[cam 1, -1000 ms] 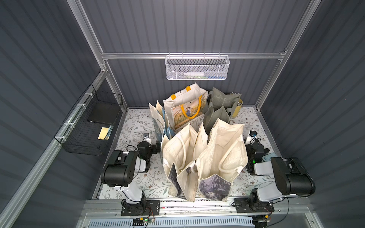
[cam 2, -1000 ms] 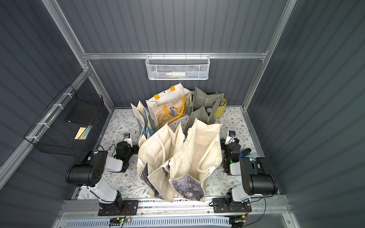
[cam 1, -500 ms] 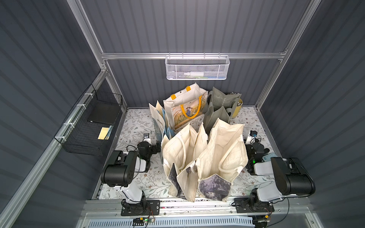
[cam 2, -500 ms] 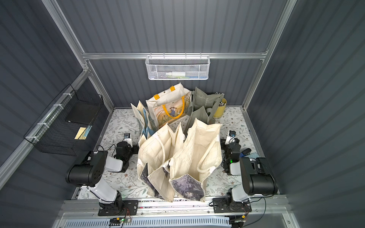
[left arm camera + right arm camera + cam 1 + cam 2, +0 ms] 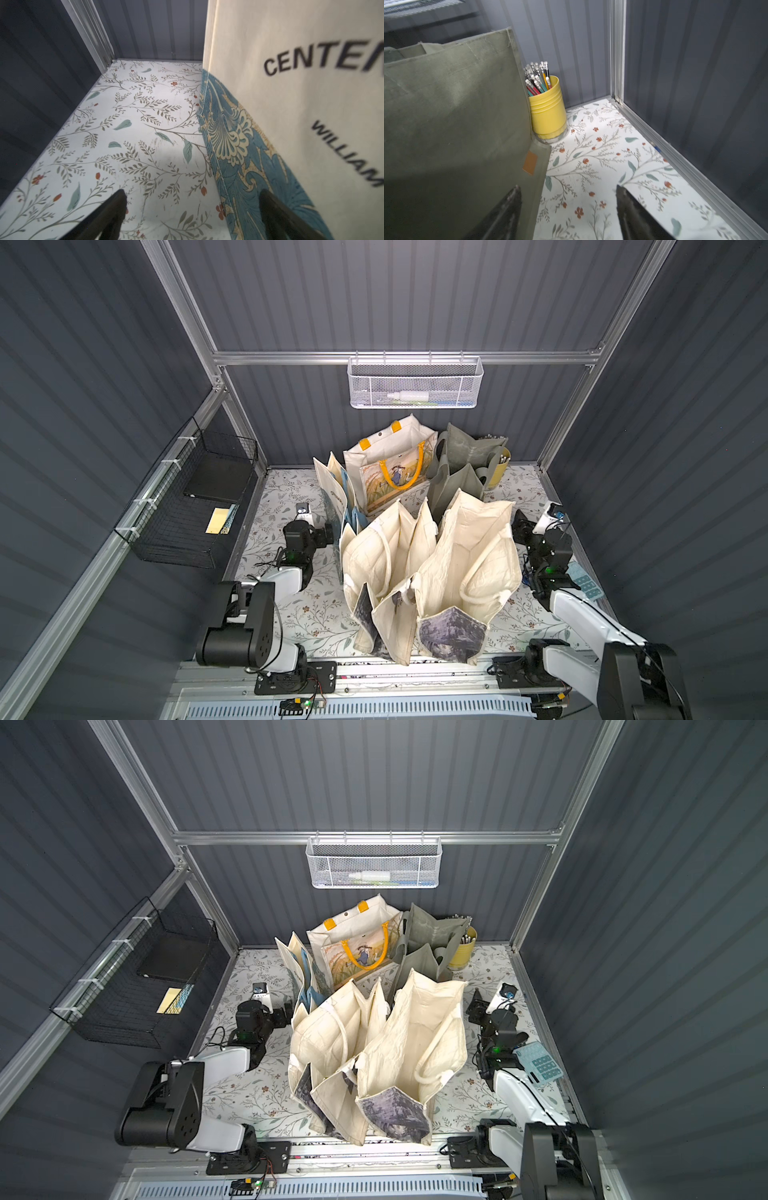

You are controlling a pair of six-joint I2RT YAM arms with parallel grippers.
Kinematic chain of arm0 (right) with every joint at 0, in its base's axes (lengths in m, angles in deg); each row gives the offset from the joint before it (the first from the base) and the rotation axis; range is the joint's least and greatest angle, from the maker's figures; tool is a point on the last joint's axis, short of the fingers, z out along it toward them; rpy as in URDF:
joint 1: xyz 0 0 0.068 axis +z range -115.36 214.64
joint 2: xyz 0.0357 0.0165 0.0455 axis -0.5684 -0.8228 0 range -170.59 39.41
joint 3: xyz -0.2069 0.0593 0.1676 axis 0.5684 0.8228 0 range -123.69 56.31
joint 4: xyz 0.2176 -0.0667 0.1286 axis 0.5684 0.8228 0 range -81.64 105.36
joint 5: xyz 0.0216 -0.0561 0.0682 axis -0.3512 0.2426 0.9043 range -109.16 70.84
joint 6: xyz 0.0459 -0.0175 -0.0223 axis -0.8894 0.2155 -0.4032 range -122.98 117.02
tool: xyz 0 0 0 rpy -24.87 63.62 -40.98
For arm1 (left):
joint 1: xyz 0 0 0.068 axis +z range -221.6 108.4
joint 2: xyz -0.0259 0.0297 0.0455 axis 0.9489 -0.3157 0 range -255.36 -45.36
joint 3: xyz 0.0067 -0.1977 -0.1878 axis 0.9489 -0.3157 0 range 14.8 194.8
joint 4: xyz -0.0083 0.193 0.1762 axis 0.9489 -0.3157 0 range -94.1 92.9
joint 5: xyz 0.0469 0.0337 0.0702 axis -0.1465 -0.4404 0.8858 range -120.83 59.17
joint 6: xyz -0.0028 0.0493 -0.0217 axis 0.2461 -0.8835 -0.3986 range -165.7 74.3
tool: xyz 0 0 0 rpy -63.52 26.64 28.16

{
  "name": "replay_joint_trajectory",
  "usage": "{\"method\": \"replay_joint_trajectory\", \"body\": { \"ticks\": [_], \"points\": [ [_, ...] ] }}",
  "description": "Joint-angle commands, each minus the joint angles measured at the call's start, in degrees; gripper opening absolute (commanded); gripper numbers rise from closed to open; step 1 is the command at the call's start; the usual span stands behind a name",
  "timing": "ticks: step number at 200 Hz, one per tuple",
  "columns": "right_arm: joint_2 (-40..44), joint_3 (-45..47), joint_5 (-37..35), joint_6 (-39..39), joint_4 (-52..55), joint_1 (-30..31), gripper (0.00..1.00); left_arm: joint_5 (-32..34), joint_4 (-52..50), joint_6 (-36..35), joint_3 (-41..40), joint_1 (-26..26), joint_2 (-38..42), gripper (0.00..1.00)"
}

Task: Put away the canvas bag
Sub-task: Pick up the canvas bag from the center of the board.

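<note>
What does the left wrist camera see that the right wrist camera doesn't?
Only the left wrist view shows a cream bag with a blue flower pattern and black letters on it. Only the right wrist view shows a green bag and, next to it, a yellow cup full of pencils. Both show the flowery tabletop, dark striped walls, a silver corner post and an open gripper: the left gripper in the left wrist view, the right gripper in the right wrist view.

Yellow pencil cup point(image 5: 547, 110), white mesh basket point(image 5: 415, 379), black wire basket point(image 5: 176, 545)
</note>
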Motion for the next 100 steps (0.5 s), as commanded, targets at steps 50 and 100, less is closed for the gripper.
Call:
{"method": "replay_joint_trajectory", "body": {
  "ticks": [50, 100],
  "points": [
    [24.9, -4.6, -5.5, -4.5, 36.8, -0.2, 0.75, 2.4, -14.0, 2.7, 8.6, 0.3, 12.7, 0.99],
    [35.2, -14.2, 3.4, -9.8, 54.7, -0.2, 0.73, -1.0, -16.2, 4.4, 18.5, 0.3, 12.3, 0.99]
  ]
}}
